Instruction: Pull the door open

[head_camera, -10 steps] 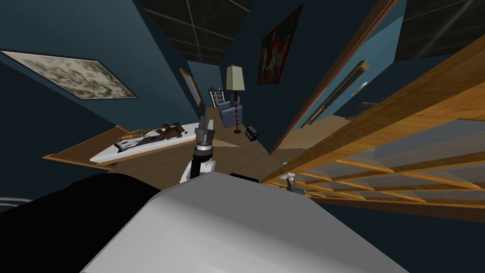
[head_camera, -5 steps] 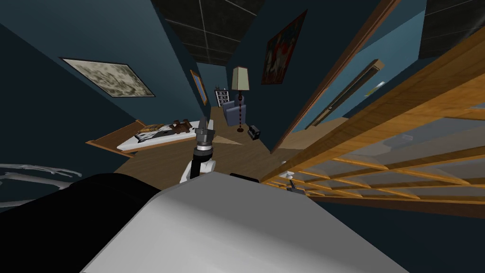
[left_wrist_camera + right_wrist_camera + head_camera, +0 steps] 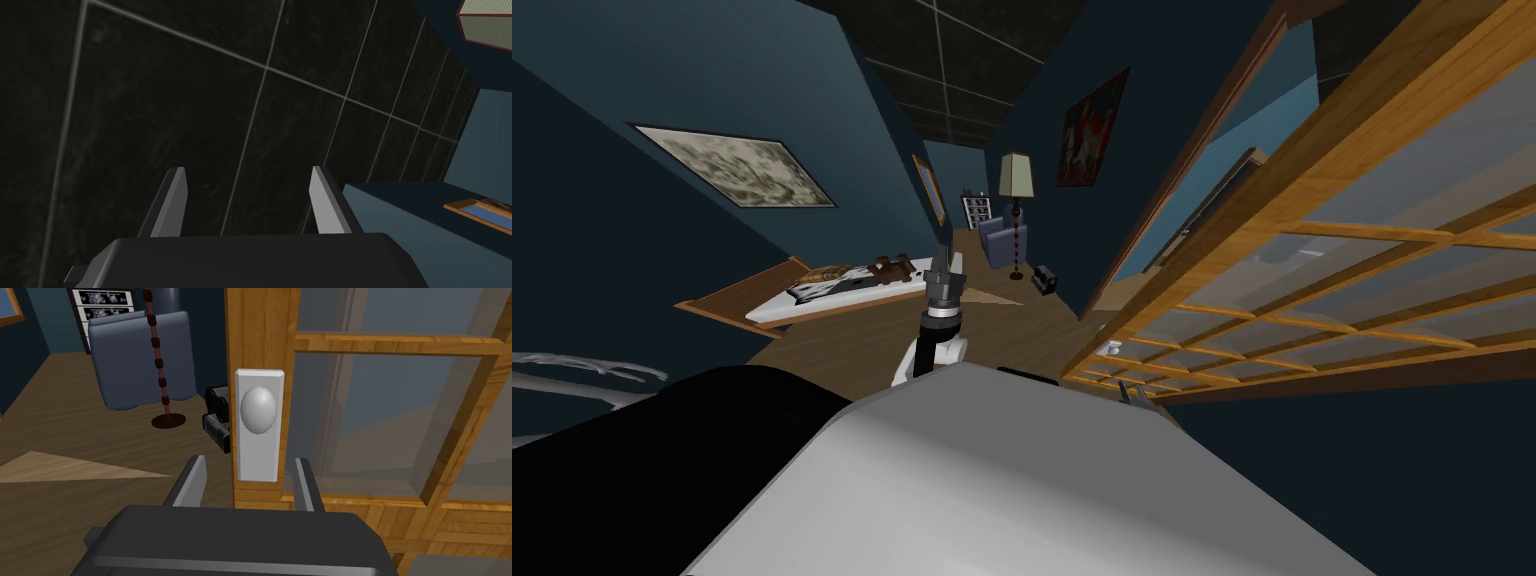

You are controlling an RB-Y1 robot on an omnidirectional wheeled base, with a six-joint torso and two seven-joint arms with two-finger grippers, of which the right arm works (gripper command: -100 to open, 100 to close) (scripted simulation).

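right claw (image 3: 250, 484): blades parted, near smooth oval grey knob (image 3: 258, 409) on flat white plate (image 3: 259, 460) | wood-grained glass-paned door (image 3: 262, 328) | left claw (image 3: 245, 200): parted, empty

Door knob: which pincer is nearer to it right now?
Right. The right pincer sits just short of the white knob, its open fingers either side of the plate. The left pincer is raised well off to the side, away from the door.

I can read no text, number or brand here. The framed picture (image 3: 734, 166) on the wall and the white door plate (image 3: 257, 425) carry no legible lettering.
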